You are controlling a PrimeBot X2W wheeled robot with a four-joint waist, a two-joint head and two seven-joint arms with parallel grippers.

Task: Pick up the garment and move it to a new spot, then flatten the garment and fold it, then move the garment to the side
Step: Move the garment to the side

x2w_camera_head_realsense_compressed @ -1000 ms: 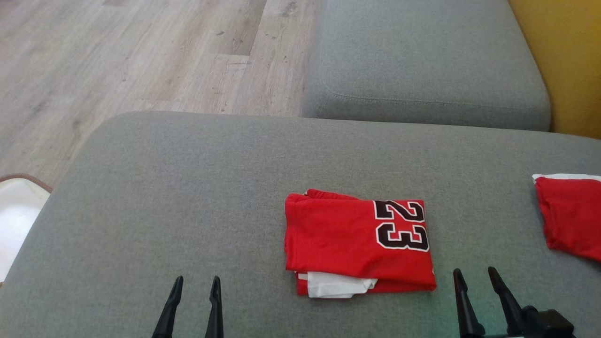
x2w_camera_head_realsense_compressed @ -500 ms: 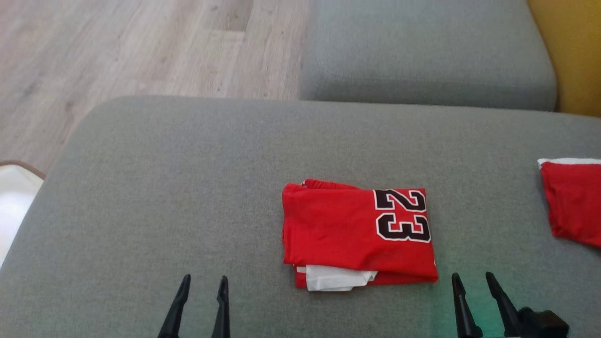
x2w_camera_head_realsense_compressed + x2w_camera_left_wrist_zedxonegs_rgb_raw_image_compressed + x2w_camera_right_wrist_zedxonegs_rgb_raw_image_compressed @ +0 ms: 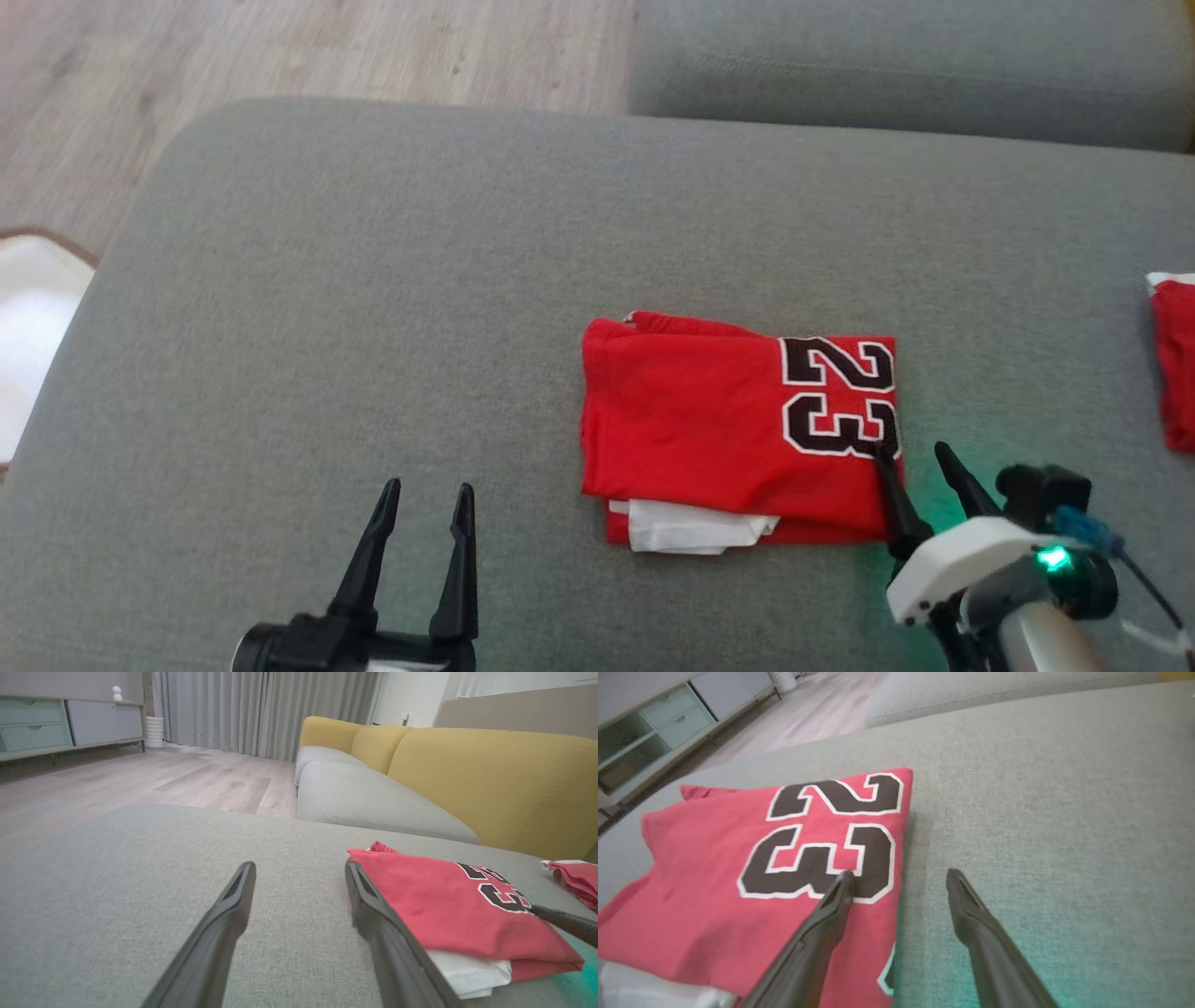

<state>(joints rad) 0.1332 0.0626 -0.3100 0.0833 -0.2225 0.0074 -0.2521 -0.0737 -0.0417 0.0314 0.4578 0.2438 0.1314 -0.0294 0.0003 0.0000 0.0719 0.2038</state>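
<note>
Your right end effector (image 3: 907, 450) has come forward since a second ago. One finger now sits over the black "23" at the right edge of the folded red garment (image 3: 691, 420), the other over the bare grey cushion (image 3: 327, 327) it lies on. Fingers spread, gripping nothing. Your left end effector (image 3: 428, 487), also spread and empty, sits left of the garment, apart from it.

A red cloth (image 3: 1178, 364) (white-trimmed) lies at the right edge of the grey sofa seat (image 3: 373, 327). Wooden floor (image 3: 327, 47) lies beyond its far edge, near a yellow backrest (image 3: 490, 779).
</note>
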